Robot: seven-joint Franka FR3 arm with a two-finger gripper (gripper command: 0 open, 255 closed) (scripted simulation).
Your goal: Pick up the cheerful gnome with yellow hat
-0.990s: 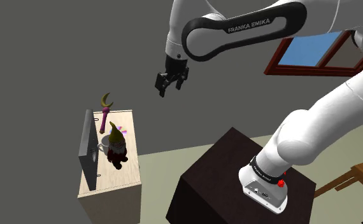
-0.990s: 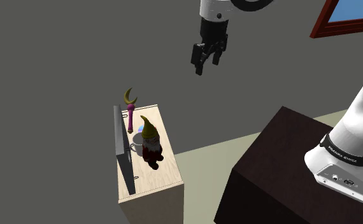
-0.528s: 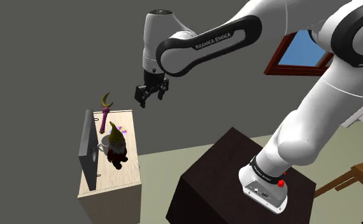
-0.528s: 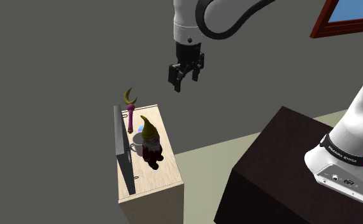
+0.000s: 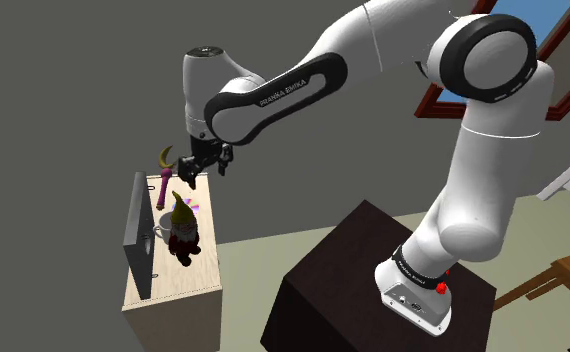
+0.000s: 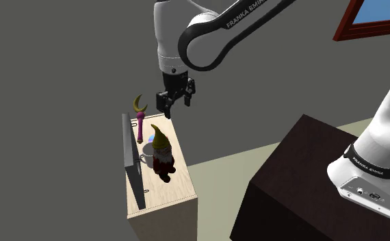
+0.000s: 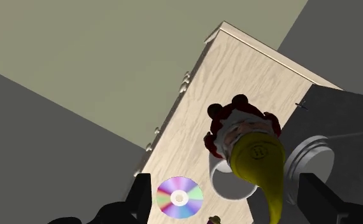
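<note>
The gnome (image 5: 182, 228) (image 6: 162, 152) stands upright on the light wooden cabinet top (image 5: 205, 268) (image 6: 178, 185); it has a pointed olive-yellow hat, a white beard and a dark red body. From the wrist view the gnome (image 7: 247, 137) is seen from above, hat tip toward the camera, between the lines of the two fingers but well below them. My gripper (image 5: 200, 166) (image 6: 172, 101) (image 7: 228, 202) hangs open in the air above the cabinet's far end, a little above and beyond the gnome, touching nothing.
A white mug (image 5: 163, 226) (image 7: 228, 181) sits against the gnome. A pink wand with a crescent top (image 5: 165, 172) (image 6: 140, 118) and a shiny disc (image 7: 179, 196) lie at the cabinet's far end. A dark flat panel (image 5: 136, 232) (image 6: 133, 164) stands along its edge. A dark box stand (image 5: 373, 280) is nearby.
The arm has swung to the left and down in both exterior views, carrying the open gripper from high over the floor to just above the cabinet's far end. The gnome has not moved.
</note>
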